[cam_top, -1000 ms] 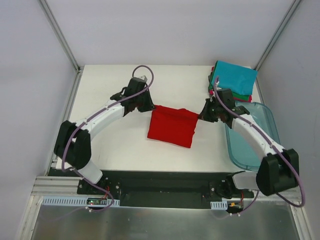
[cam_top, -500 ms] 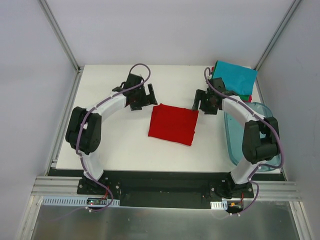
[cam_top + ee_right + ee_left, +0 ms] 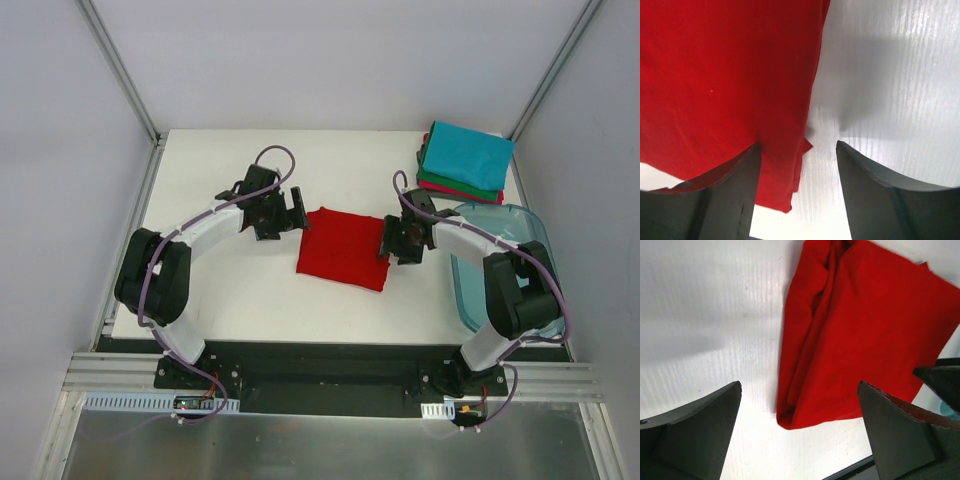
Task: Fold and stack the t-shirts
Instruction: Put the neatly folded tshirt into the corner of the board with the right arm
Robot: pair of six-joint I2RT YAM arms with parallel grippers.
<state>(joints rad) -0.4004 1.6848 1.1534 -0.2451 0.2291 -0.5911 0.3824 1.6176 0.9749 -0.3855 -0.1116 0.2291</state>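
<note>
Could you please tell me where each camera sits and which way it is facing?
Top external: above and behind, looking down on the table; left arm, right arm, red t-shirt, folded t-shirt stack, plastic tub.
Left wrist: on the left arm, facing down; open left pincer frames the red t-shirt.
Right wrist: on the right arm, facing down; right pincer straddles that t-shirt's edge.
Shared: all three show the red t-shirt.

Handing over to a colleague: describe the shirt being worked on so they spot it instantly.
On the white table, between the left gripper and right gripper, lies a red t-shirt folded roughly square. Unlike the teal-topped stack far right, it lies alone.
</note>
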